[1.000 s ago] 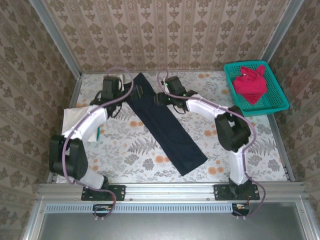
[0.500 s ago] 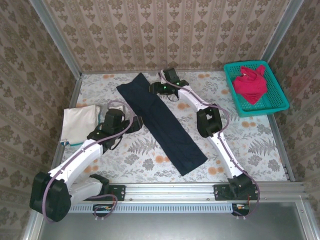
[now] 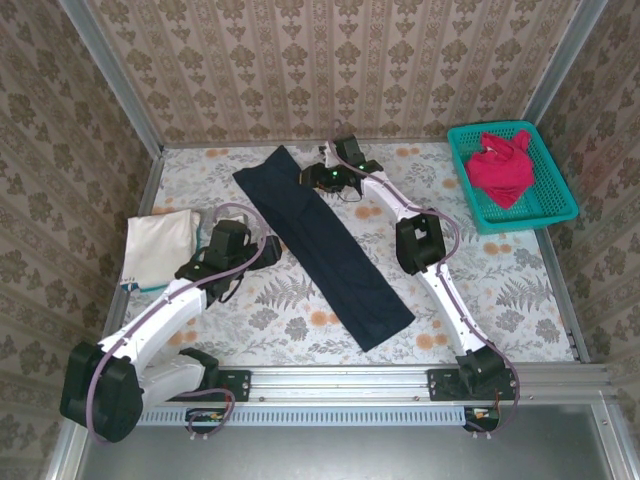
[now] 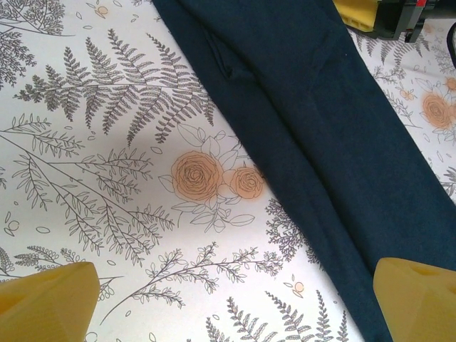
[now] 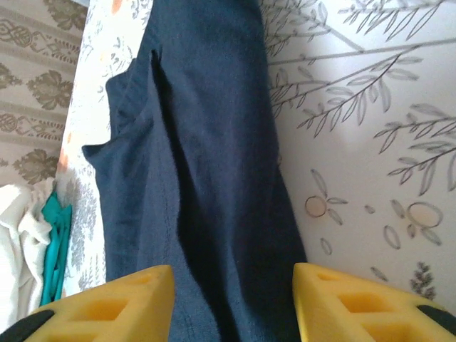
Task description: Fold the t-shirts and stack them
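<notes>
The dark navy t-shirt (image 3: 325, 245) lies folded into a long strip, running diagonally from the far middle of the table to the near right. My right gripper (image 3: 311, 178) hovers low over the strip's far right edge; in the right wrist view its yellow fingertips (image 5: 107, 303) stand apart over the navy cloth (image 5: 206, 142), open. My left gripper (image 3: 272, 248) is wide open beside the strip's left edge, over bare tablecloth (image 4: 235, 313), with the navy cloth (image 4: 320, 107) to its right. The cream-white t-shirt (image 3: 160, 245) lies folded at the left edge. The red t-shirt (image 3: 500, 165) sits crumpled in the basket.
The teal mesh basket (image 3: 555, 200) stands at the far right corner. Something teal (image 3: 128, 285) pokes out under the cream shirt. The floral tablecloth (image 3: 500, 290) is bounded by patterned walls at the back and sides and a metal rail (image 3: 340, 378) in front.
The left arm has pulled back from the strip's far end to its left side. The right gripper has shifted onto the far right edge, its jaws narrowing.
</notes>
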You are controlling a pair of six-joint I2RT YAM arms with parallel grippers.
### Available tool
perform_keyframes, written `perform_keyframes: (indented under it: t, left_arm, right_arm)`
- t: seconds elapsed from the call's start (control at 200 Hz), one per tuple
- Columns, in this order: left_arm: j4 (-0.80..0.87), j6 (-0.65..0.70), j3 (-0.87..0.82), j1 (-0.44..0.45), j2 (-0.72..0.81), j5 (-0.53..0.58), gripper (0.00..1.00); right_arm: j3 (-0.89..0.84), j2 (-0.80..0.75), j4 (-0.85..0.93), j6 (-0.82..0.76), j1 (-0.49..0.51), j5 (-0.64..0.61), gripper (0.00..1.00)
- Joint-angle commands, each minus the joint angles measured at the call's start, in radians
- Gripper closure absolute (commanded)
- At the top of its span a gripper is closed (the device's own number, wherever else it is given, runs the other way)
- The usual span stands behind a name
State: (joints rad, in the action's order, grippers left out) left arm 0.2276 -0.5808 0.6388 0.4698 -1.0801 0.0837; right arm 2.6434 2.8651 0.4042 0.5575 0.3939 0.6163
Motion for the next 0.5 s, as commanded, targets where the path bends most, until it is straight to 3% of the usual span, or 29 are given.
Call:
perform_keyframes:
  t: [0.0, 0.12, 0.495]
  left_arm:
    - [-0.013, 0.006, -0.008, -0.008, -0.004, -0.012, 0.00]
    - [-0.014, 0.011, -0.008, -0.008, -0.001, -0.020, 0.00]
    - [-0.052, 0.025, -0.005, -0.008, -0.030, -0.053, 0.00]
  right_arm:
    - [0.028, 0.035, 0.029, 0.001, 0.013, 0.052, 0.63]
    - [0.029, 0.017, 0.032, -0.016, 0.010, -0.011, 1.00]
    - [0.011, -0.057, 0.012, 0.016, -0.083, -0.207, 1.00]
